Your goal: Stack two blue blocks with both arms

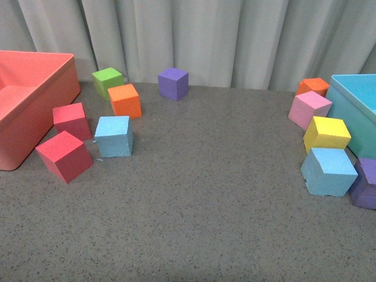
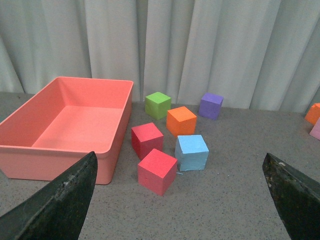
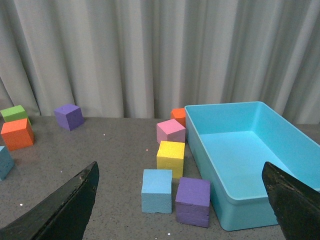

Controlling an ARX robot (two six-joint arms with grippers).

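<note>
L blue block [image 1: 114, 136] & R blue block [image 1: 329, 171] well apart, unstacked

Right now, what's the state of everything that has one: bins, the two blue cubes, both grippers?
Salmon-pink plastic bin: upright, empty.
Turquoise plastic bin: upright, empty.
Light-blue foam cube by the salmon-pink bin: lying free, unstacked, not gripped.
Light-blue foam cube by the turquoise bin: lying free, unstacked, not gripped.
Left gripper: open, holding nothing.
Right gripper: open, holding nothing.
</note>
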